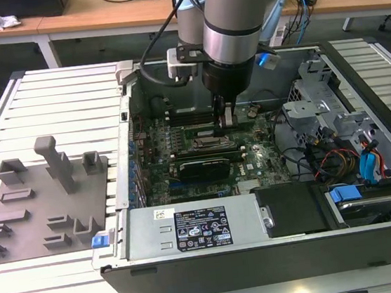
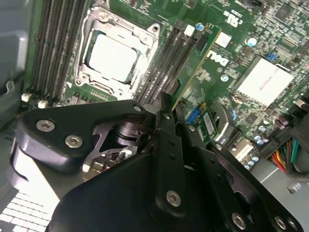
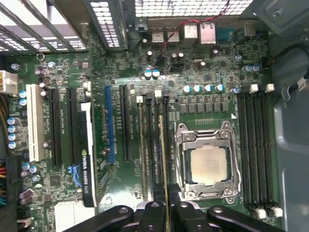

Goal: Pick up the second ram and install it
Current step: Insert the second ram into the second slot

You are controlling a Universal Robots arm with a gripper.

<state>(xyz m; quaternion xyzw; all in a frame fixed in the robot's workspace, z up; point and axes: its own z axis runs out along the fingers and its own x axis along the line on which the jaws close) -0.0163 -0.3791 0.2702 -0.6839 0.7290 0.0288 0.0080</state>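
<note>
The arm (image 1: 227, 22) reaches down into the open computer case (image 1: 264, 252), and its gripper (image 1: 225, 115) hangs just above the motherboard (image 1: 253, 157), close beside the processor socket (image 1: 207, 144). The fingers (image 3: 166, 212) are pressed together on the second ram (image 3: 163, 154), pinching its upper edge. The stick stands on edge, lined up along the memory slots (image 3: 149, 145) just beside the socket, between the socket and the long black expansion slots (image 3: 126, 123). In the second wrist view the ram (image 2: 200, 63) runs out from between the fingers (image 2: 166, 145) over the same slots (image 2: 169, 58), with the socket (image 2: 116, 55) just beyond them; whether it is seated in a slot or held just over it, I cannot tell. On the far side of the socket lies another bank of slots (image 3: 258, 150) with white end clips. Well apart from the socket, outside the case on the exterior view's left, a grey fixture tray (image 1: 43, 206) rests on the slatted table (image 1: 56, 99).
</note>
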